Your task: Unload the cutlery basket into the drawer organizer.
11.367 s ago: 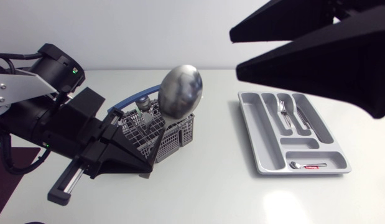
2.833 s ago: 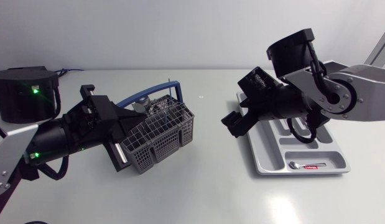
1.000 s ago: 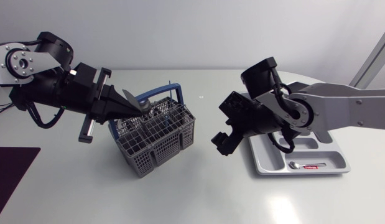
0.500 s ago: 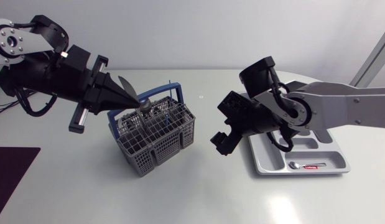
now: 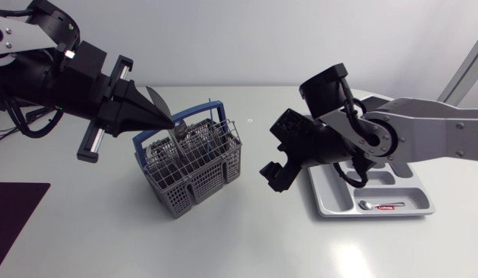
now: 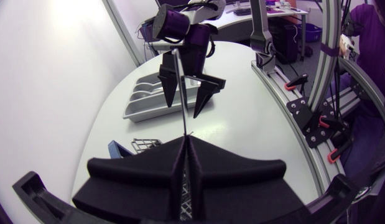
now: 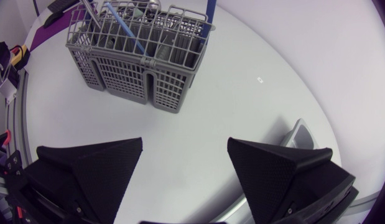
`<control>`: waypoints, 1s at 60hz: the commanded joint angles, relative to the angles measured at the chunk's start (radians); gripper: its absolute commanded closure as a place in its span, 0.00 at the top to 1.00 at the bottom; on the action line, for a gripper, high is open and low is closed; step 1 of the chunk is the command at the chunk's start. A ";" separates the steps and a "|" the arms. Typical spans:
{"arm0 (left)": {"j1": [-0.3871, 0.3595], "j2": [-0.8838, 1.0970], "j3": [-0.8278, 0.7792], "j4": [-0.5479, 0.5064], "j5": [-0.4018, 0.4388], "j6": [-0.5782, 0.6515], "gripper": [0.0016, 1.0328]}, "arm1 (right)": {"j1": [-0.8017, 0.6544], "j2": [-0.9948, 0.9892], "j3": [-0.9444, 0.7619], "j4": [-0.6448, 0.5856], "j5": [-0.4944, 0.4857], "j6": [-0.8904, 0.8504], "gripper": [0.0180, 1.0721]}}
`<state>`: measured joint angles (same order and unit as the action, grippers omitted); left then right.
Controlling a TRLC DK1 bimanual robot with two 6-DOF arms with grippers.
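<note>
Above the cutlery basket (image 5: 200, 181), hold the left gripper (image 5: 169, 123) clenched on the knife (image 5: 157, 102), raise it straight until fully clear of the basket rim, then carry it toward the drawer organizer (image 5: 331, 205) right of the basket, skirting the released right gripper (image 5: 274, 177) between.

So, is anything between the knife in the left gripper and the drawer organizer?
Yes: the right gripper, open, hangs above the table between the cutlery basket and the drawer organizer, across the direct path of the knife.
</note>
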<state>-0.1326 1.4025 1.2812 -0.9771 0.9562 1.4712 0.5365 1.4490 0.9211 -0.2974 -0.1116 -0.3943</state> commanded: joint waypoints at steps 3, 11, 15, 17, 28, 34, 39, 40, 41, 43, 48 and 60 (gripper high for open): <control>-0.029 -0.027 0.006 -0.009 -0.027 0.075 0.03 | 0.013 -0.022 -0.018 -0.019 -0.005 -0.015 0.93; -0.068 -0.025 -0.037 -0.009 -0.108 0.136 0.03 | 0.020 -0.024 -0.027 -0.019 -0.005 -0.015 0.93; -0.081 -0.028 -0.043 -0.008 -0.128 0.144 0.03 | 0.019 -0.024 -0.030 -0.019 -0.005 -0.015 0.93; -0.090 -0.028 -0.043 -0.008 -0.143 0.149 0.03 | 0.020 -0.022 -0.030 -0.019 -0.005 -0.015 0.93; -0.128 -0.030 -0.036 -0.011 -0.203 0.169 0.03 | 0.020 -0.016 -0.034 -0.020 -0.005 -0.020 0.93; -0.145 -0.022 -0.025 -0.015 -0.237 0.182 0.03 | 0.022 -0.016 -0.039 -0.020 -0.005 -0.020 0.93; -0.154 -0.008 0.000 -0.038 -0.255 0.199 0.03 | 0.022 -0.019 -0.044 -0.020 -0.005 -0.020 0.93; -0.153 -0.005 0.004 -0.043 -0.260 0.205 0.03 | 0.022 -0.019 -0.044 -0.020 -0.005 -0.020 0.93; -0.153 -0.005 0.006 -0.046 -0.263 0.207 0.03 | 0.022 -0.019 -0.045 -0.020 -0.007 -0.020 0.93; -0.153 -0.002 0.020 -0.054 -0.272 0.215 0.03 | 0.020 -0.019 -0.047 -0.020 -0.007 -0.020 0.93; -0.145 0.001 0.046 -0.075 -0.277 0.228 0.03 | 0.022 -0.019 -0.047 -0.020 -0.007 -0.021 0.93; -0.131 0.000 0.075 -0.100 -0.278 0.239 0.03 | 0.026 -0.016 -0.045 -0.020 -0.007 -0.021 0.93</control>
<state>-0.2737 1.3941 1.3155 -1.0584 0.6746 1.6615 0.5491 1.4387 0.9009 -0.3107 -0.1120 -0.3981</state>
